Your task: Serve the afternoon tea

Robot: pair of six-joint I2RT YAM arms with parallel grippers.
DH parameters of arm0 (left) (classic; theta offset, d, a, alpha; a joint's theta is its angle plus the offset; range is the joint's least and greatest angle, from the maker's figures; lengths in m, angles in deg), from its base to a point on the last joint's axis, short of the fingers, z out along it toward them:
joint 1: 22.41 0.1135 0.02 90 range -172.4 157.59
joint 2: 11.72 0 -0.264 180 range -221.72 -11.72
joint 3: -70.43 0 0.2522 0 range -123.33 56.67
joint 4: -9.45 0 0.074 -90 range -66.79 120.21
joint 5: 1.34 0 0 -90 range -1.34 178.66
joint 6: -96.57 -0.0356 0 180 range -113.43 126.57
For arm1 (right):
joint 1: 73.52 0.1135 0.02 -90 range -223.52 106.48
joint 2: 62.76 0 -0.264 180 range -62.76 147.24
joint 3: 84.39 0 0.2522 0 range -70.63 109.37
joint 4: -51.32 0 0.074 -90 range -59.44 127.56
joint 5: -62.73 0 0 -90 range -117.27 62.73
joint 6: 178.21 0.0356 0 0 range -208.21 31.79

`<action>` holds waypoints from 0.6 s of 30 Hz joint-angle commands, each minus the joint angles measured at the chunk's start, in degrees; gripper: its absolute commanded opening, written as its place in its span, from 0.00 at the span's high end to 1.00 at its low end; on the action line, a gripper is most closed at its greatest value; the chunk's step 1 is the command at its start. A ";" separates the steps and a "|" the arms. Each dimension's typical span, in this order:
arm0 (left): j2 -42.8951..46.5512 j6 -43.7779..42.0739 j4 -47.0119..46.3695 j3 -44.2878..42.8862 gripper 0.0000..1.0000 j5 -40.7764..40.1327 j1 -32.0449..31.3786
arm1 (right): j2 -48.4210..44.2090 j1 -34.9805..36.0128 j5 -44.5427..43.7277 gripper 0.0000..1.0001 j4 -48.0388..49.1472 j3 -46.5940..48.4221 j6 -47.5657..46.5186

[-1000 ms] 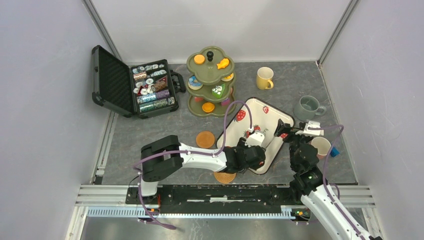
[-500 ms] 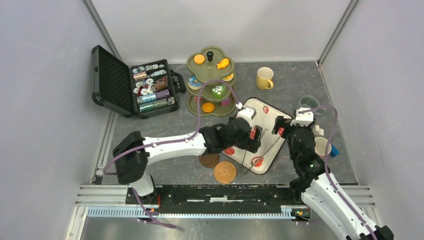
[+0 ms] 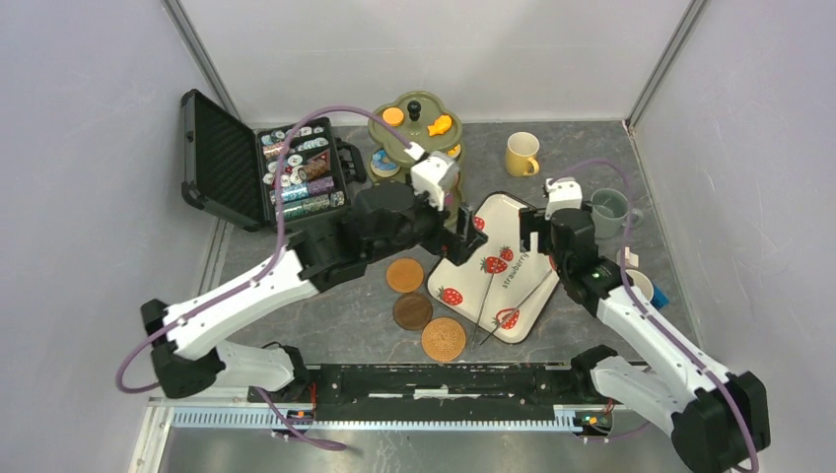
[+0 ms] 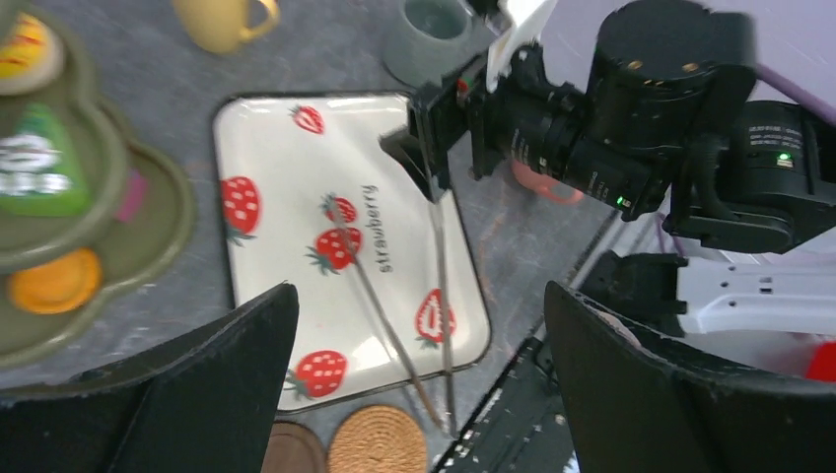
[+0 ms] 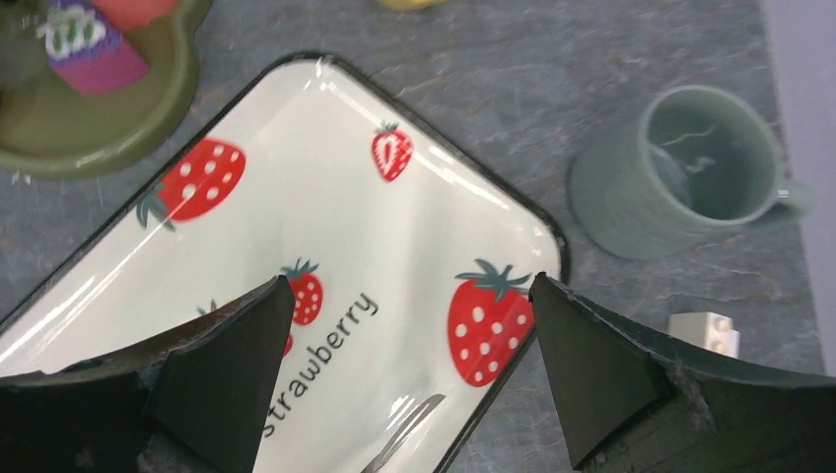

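Overhead wide; wrist views close (sharing grey-green mug [image 5: 680, 187]).

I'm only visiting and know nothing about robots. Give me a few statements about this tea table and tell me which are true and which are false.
1. The three brown coasters lie on the table with no mug on any of them. True.
2. The yellow mug stands on the strawberry tray. False: it stands on the table, beyond the tray's far edge.
3. The left gripper and the right gripper are both open and hold nothing. True.
4. The black case is shut. False: its lid stands open and the poker chips inside show.
5. A pair of thin metal sticks lies on the tray. True.
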State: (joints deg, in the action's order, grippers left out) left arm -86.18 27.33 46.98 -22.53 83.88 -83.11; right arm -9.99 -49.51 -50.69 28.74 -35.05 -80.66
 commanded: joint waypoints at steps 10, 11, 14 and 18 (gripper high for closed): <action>23.64 -16.18 -16.70 22.31 0.00 -39.23 1.22 | 21.17 13.79 15.74 0.02 3.86 10.21 2.02; 25.11 -16.76 -18.51 23.64 0.00 -41.09 1.21 | 23.23 15.59 15.43 0.01 4.21 11.33 2.55; 29.09 -18.07 -21.37 25.80 0.00 -42.49 1.23 | 30.42 21.88 10.68 0.09 3.04 15.88 3.07; 30.95 -18.93 -21.66 26.38 0.00 -43.78 1.13 | 38.36 25.61 3.44 0.12 0.40 23.25 1.53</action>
State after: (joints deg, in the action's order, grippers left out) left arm -56.93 12.49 31.76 3.42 46.05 -82.00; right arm 23.54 -26.21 -39.76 29.31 -18.75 -79.02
